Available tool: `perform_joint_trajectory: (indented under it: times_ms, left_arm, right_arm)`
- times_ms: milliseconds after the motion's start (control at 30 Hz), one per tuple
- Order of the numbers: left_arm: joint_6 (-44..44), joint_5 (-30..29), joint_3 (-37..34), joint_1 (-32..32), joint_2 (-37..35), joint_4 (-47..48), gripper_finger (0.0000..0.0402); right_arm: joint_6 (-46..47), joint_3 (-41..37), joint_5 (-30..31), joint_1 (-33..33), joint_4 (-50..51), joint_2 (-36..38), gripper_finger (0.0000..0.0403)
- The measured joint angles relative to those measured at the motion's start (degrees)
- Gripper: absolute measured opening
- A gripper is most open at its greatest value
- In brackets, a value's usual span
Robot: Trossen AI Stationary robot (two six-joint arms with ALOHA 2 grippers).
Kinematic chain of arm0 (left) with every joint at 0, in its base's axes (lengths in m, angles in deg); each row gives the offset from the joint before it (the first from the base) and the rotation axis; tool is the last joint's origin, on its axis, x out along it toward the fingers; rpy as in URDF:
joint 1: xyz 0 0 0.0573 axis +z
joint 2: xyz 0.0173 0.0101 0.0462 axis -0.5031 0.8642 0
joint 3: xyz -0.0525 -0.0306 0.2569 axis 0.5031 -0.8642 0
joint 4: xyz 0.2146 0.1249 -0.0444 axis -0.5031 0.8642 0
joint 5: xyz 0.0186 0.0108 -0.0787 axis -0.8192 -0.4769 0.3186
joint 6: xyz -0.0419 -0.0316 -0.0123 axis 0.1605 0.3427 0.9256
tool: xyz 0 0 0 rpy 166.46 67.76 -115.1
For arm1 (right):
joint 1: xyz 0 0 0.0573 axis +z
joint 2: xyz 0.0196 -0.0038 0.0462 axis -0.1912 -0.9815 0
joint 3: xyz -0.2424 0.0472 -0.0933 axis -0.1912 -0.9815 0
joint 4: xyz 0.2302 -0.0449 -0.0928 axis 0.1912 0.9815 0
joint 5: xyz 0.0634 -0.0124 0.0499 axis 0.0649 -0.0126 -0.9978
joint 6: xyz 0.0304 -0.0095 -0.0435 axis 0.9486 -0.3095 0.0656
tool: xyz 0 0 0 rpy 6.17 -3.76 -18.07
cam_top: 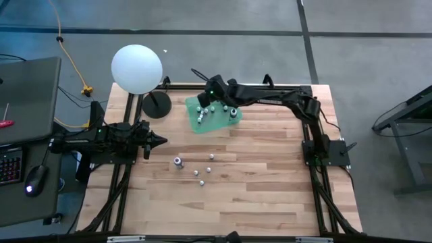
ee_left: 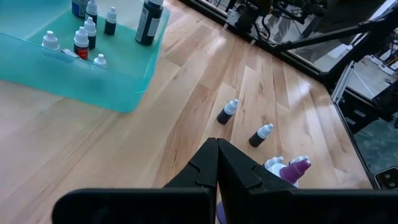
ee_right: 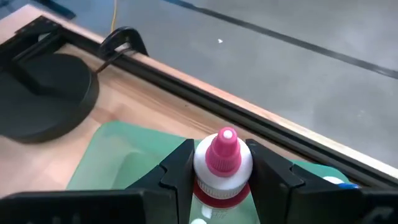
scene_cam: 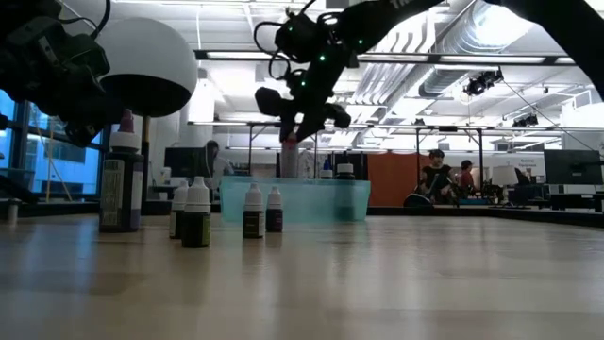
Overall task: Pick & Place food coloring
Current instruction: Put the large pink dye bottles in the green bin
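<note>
Right claw clamped on a small pink-capped white food colouring bottle, poised above the translucent teal plastic tray. Left claw pinched closed, idle over the wooden table near four loose white-capped dropper bottles and a larger purple-capped one

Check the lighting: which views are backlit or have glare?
Low view: bright ceiling lights behind leave the right gripper and the small dark dropper bottles in silhouette, with sheen on the wooden table. High view: evenly lit, only the big white globe looks bright. Left wrist view: some glare on the wooden table. Right wrist view: no glare.
</note>
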Motion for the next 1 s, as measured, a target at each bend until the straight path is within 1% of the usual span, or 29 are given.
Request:
perform_joint_trajectory:
  times_ms: [233,367,600,1000]
  left_arm:
    - [0.00,0.00,0.00,-0.02,-0.02,0.02,0.0000]
    - [0.00,0.00,0.00,0.00,-0.02,0.02,0.0000]
    - [0.00,0.00,0.00,-0.01,-0.01,0.02,0.0000]
    - [0.00,0.22,0.00,-0.02,-0.01,0.04,0.0000]
  right_arm:
    - [0.96,-0.01,1.92,-0.09,-0.11,-1.97,0.0117]
    - [0.89,0.02,5.11,-0.21,-0.87,-1.79,0.0117]
    - [1.85,0.02,4.37,-0.94,-1.10,-2.34,0.0117]
    - [4.48,-0.02,3.95,-0.81,-2.37,-5.64,0.0117]
